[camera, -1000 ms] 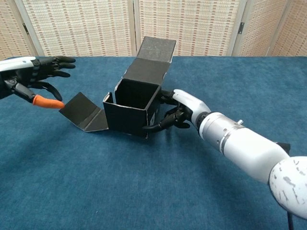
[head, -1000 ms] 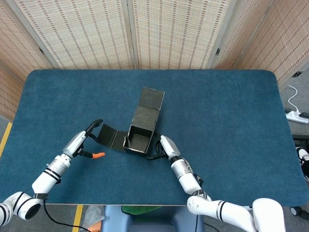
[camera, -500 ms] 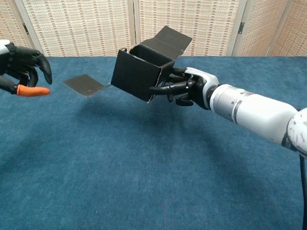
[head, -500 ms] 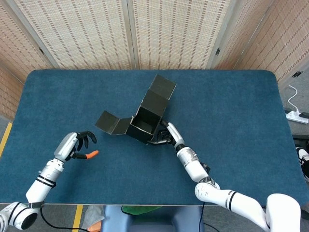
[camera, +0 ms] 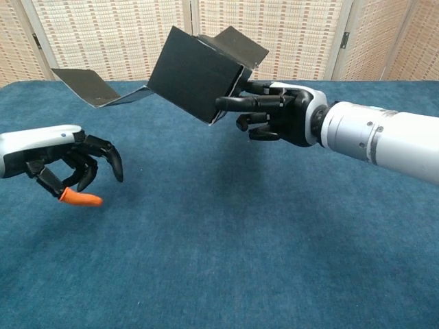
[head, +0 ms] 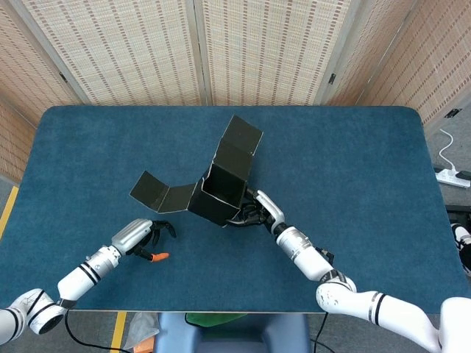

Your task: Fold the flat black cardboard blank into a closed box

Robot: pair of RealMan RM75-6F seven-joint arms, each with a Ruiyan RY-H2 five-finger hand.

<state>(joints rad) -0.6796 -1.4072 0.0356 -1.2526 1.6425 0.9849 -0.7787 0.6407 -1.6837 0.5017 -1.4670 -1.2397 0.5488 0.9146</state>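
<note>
One partly folded black cardboard box (head: 219, 197) is in view, and it serves as the landmark here; it is lifted above the blue cloth-covered worktop (head: 353, 169), tilted, with its open mouth showing in the head view; one long flap (head: 157, 193) reaches out from the box toward the robot's left, creased in the middle, and a second flap (head: 241, 143) stands up and away on the far side of the box. Two hands are present. The right hand (camera: 278, 118) sits against the box's right side and grips it, one finger laid along the box edge and the others curled just beneath it in the chest view; the white right forearm (camera: 384, 136) runs off from the hand, away from the box. The left hand (camera: 68, 161) is well apart from the box, on the near left of it and low over the worktop; its black fingers (camera: 103, 154) are curled downward and hold nothing, and one orange fingertip (camera: 80, 199) points out from under them. Behind the worktop, beyond the box, stands one folding screen of woven panels (head: 250, 44); one white power strip (head: 454, 176) lies on the floor far to the box's right.
</note>
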